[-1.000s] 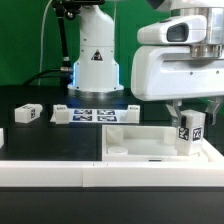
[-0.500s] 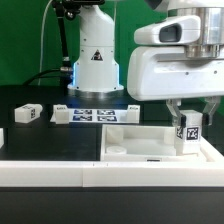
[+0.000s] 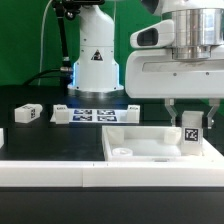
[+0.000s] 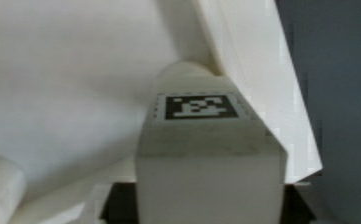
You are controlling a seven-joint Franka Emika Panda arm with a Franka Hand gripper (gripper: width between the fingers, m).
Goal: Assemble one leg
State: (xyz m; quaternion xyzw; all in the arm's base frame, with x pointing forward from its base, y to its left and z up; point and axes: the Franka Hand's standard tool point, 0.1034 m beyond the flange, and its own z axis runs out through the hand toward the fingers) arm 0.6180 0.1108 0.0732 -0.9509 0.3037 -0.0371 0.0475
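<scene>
The leg (image 3: 191,134) stands upright between the fingers of the pincer (image 3: 192,118), at the exterior view's right, its tagged face turned toward the camera and its lower end down inside the large white panel (image 3: 140,143) close to that panel's right rim. The pincer comes down from above and is clamped on the leg's upper part, one finger on each side, with the fingers only as far apart as the leg is wide. In the wrist view the leg (image 4: 205,150) fills the middle of the picture, one black-and-white tag showing on its face, with the panel's raised rim (image 4: 248,70) running just beside it; whether the leg's end touches the panel floor cannot be told. The panel lies on the dark counter (image 3: 40,135). Farther off, the marker board (image 3: 95,114) lies flat in front of the arm's base, and another small tagged block (image 3: 28,114) sits well apart at the exterior view's left.
</scene>
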